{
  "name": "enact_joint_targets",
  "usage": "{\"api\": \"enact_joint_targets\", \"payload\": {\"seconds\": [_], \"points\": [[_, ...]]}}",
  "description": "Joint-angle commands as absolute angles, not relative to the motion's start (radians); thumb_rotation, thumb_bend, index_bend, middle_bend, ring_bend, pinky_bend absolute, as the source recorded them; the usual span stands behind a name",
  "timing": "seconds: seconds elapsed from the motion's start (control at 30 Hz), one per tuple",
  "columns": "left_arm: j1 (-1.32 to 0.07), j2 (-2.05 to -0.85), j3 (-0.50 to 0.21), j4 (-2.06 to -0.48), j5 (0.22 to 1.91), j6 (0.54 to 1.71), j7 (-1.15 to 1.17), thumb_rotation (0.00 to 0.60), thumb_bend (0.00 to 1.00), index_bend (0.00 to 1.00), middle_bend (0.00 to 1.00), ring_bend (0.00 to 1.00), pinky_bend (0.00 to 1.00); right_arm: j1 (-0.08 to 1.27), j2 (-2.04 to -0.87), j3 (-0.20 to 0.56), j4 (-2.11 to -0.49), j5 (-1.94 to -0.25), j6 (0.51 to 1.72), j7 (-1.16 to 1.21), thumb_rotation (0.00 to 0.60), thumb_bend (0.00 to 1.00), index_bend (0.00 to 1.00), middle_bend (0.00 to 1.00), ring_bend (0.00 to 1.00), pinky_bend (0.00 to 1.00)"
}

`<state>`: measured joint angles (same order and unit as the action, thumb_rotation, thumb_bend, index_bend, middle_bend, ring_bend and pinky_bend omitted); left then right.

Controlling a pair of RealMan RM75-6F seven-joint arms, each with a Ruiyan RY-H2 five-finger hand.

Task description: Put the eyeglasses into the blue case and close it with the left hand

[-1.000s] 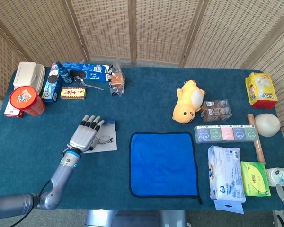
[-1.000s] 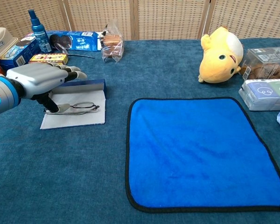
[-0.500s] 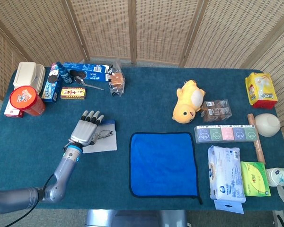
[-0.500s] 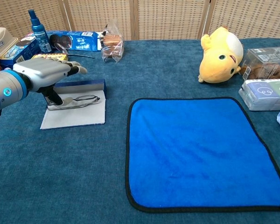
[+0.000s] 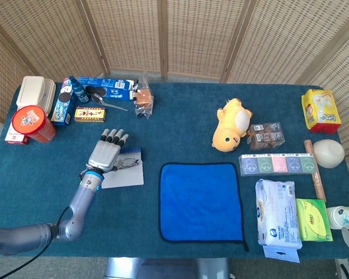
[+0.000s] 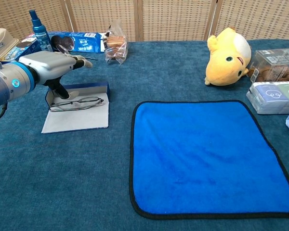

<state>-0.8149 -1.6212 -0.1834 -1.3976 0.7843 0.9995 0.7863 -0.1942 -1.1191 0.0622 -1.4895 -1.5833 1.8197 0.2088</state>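
the left hand (image 6: 50, 67) has drifted toward the far side of the desk (image 6: 86, 183) over the last second, and the glasses (image 6: 77, 102) have gone with it, sliding from the middle of the pale flap up to the edge of the blue case (image 6: 79, 89). in the chest view the frame now lies right at the mouth of the blue tray part, partly inside it as far as i can judge, with the lenses pointing to the right. the hand hovers just above the left end of the glasses, fingers stretched out flat toward the far right and the thumb hanging down near the left temple; whether the thumb is touching or pinching the frame cannot be told from either view. in the head view the hand (image 5: 104, 154) covers much of the case (image 5: 125, 171), so that view adds little.

what this means: the placing step looks nearly finished, and the case lies open with its white flap flat on the desk toward the near side. folding that flap over remains to be done. the right hand just shows at the lower right edge of the head view.
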Motion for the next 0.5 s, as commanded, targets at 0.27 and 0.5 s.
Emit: {"api": "enact_joint_targets", "payload": {"seconds": [0.27, 0.5], "points": [[-0.782, -1.563, -0.129, -1.507, 0.803, 1.026, 0.767, 0.495, 0.38, 0.00, 0.00, 0.00, 0.00, -0.190, -1.126, 0.064, -1.476, -1.582, 1.811, 0.221, 0.574, 0.28, 0.01, 0.16, 0.09, 0.17], [-0.787, -1.584, -0.109, -1.479, 0.776, 1.022, 0.784, 0.497, 0.38, 0.00, 0.00, 0.00, 0.00, -0.187, -1.128, 0.064, -1.473, -1.585, 1.809, 0.223, 0.577, 0.28, 0.01, 0.16, 0.09, 0.17]]}}
